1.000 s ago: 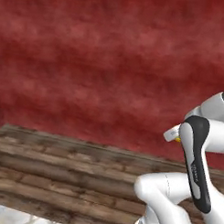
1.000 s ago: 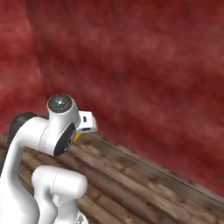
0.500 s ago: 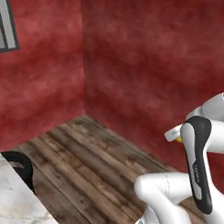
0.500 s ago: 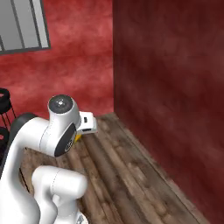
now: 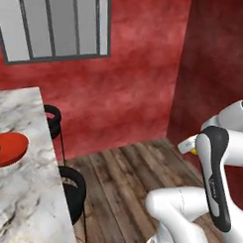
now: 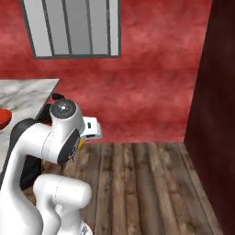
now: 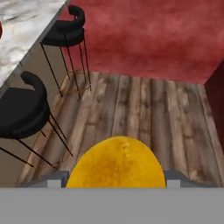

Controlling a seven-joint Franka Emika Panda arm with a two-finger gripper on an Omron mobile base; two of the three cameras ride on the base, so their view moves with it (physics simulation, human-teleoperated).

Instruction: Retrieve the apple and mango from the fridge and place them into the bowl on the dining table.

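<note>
Gripper: closed on the mango (image 7: 116, 162), which sits between its tips over bare floor.
Table (image 5: 22, 189): marble edge at left; red bowl (image 5: 8, 148) near that edge.
Stools (image 7: 22, 109): two black ones line the edge.
Floor (image 6: 151, 183): open planks, red walls beyond.

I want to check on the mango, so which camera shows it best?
The hand view: the mango sits large and yellow-orange at the bottom, between the gripper's jaws. The left base view shows a yellow sliver beside the arm; the right base view shows a sliver under the wrist.
</note>
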